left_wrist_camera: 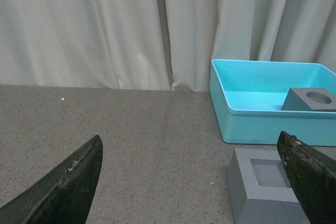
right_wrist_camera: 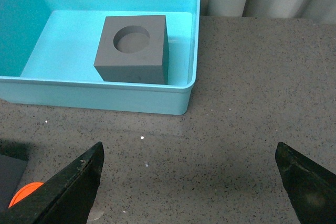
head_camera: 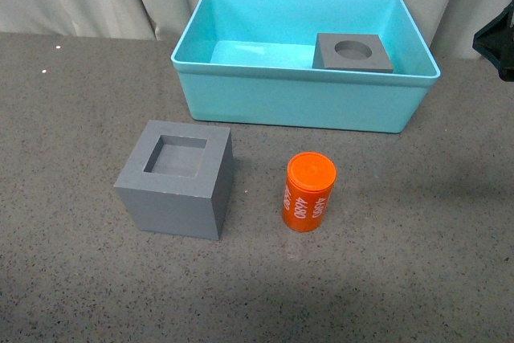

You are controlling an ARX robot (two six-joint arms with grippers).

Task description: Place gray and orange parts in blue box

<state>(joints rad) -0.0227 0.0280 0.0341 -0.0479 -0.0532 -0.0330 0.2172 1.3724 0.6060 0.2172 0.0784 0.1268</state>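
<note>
Left pincer (left_wrist_camera: 189, 137) jaws stand wide apart and hold nothing. Right pincer (right_wrist_camera: 189, 145) jaws are likewise apart and empty. The round-recess cube (head_camera: 352, 52) already rests inside the blue box (head_camera: 297, 106), near its right-hand wall. The square-recess cube (head_camera: 177, 178) sits on the table (head_camera: 418, 263) in front of the box, toward the left. The orange cylinder (head_camera: 309, 192) stands upright near it on its right, axis vertical. In the left wrist view the square-recess cube lies ahead of the left pincer, offset toward one finger. Judgement: the left arm is nearer the cube, and the right arm is nearer the cylinder.
</note>
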